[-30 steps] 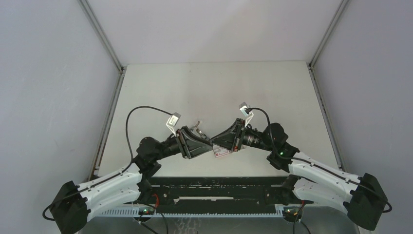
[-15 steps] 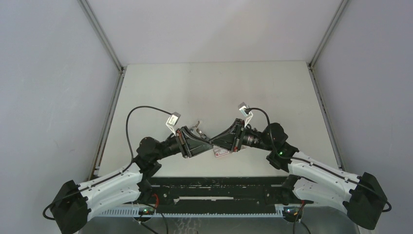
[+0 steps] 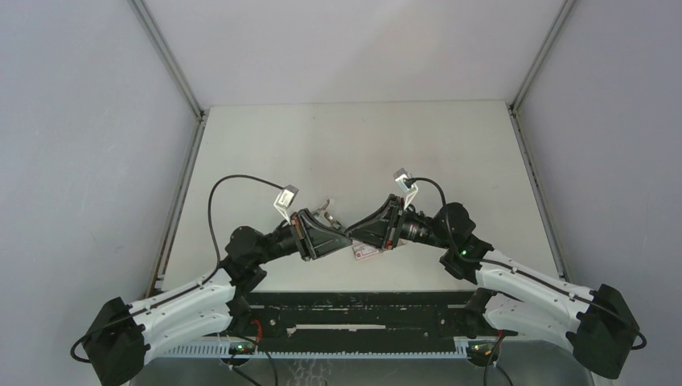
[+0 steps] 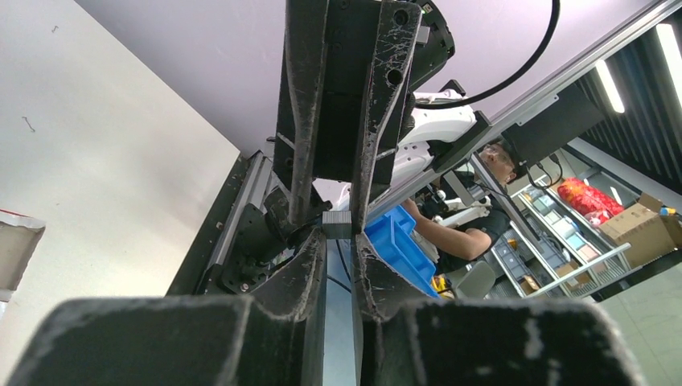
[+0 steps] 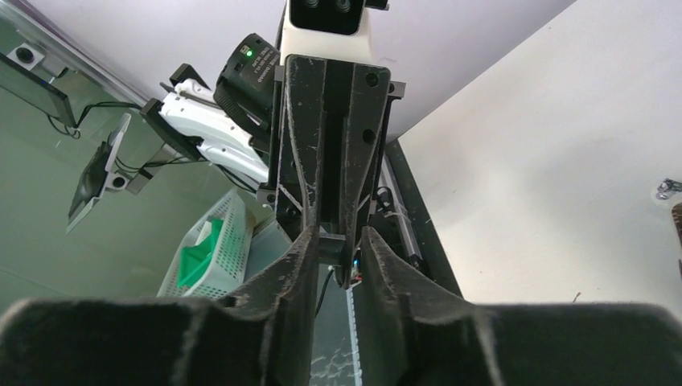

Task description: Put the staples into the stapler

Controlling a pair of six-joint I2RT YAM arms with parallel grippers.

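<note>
My two grippers meet tip to tip above the table near its front. In the left wrist view my left gripper (image 4: 338, 241) is shut on the staples (image 4: 337, 224), a small grey strip seen end-on between its tips. The right gripper's black fingers (image 4: 299, 153) come in from the far side and flank the same strip. In the right wrist view my right gripper (image 5: 338, 241) stands slightly open around the strip's dark end (image 5: 330, 244), with a gap on one side. The small dark and silver stapler (image 3: 326, 211) lies on the table just behind the left gripper (image 3: 346, 235), apart from the right gripper (image 3: 357, 235).
The pinkish-red-and-white staple box (image 3: 366, 253) lies on the table under the joined grippers; its corner shows in the left wrist view (image 4: 16, 241). The black base rail (image 3: 362, 301) runs along the near edge. Grey walls stand at both sides.
</note>
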